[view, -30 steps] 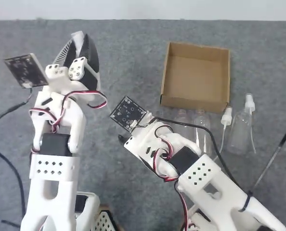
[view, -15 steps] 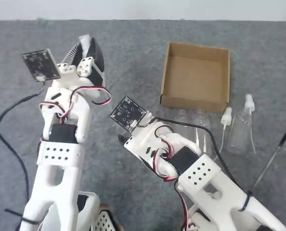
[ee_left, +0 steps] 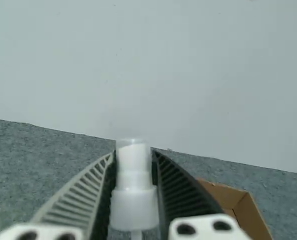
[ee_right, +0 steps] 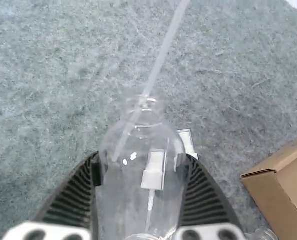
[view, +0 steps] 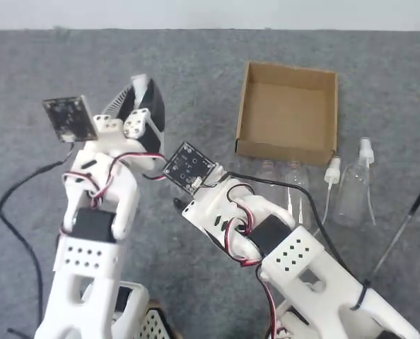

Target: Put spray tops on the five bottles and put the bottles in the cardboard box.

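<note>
Across the grey table (view: pixel 196 63): both arms meet left of centre, well apart from the waiting bottles at the right.
Packing: the cardboard box (view: pixel 284 150) sits open at the far side; no bottle stands in it yet.
Right arm: the right gripper (ee_right: pixel 143 161) is clamped on the shoulders of a clear bottle (ee_right: pixel 138 135), whose open neck points away from the wrist.
Left arm: the left gripper (ee_left: pixel 133 156) is closed around a white spray top (ee_left: pixel 133 192), held off the table.
Tube: the thin dip tube (ee_right: pixel 163 47) runs down into the held bottle's neck, and its tip looks to be inside already.
Waiting: three uncapped bottles and two loose spray tops lie just in front of the box.
Risk, tube: it is soft and long, so a push off the neck's axis would likely bow it against the rim or flick it out.
Risk, thread: the cap and neck do not look squarely lined up. Seated crooked, the top would probably cross-thread or merely perch.
Risk, grip: smooth clear plastic may twist or slide between the ribbed fingers once the left arm presses or turns, so the bottle could spin instead of the cap tightening.
</note>
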You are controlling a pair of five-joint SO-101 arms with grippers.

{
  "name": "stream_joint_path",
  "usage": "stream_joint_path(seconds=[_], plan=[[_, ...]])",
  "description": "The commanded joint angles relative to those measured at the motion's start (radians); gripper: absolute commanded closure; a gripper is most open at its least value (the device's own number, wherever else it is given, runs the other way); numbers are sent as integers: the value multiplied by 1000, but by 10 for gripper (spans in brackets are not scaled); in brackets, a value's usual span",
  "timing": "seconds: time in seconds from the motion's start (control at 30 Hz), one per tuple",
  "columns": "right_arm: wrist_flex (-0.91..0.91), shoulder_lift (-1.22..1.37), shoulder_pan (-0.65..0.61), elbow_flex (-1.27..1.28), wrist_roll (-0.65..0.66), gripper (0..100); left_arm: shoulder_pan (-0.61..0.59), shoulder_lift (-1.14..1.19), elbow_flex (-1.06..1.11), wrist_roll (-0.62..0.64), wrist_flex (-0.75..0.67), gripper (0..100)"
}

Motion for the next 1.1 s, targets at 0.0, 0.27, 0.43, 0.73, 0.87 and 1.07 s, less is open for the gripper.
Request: stream_joint_path(seconds=[0.0,0.27,0.43,0.73,0.87,1.07], plan=[[-59,-51,2,-9,-12,993,12,-74,15,-2,2,985],[-243,-50,67,26,-203,993,38,-158,36,-3,110,983],[-352,-50,68,71,-210,993,95,-157,33,-5,166,982],[-409,-51,68,123,-209,993,92,-157,12,-91,195,883],[-409,-51,65,124,-209,993,72,-155,-111,-92,301,867],[-407,-51,65,126,-209,993,-9,-140,-252,-94,354,869]])
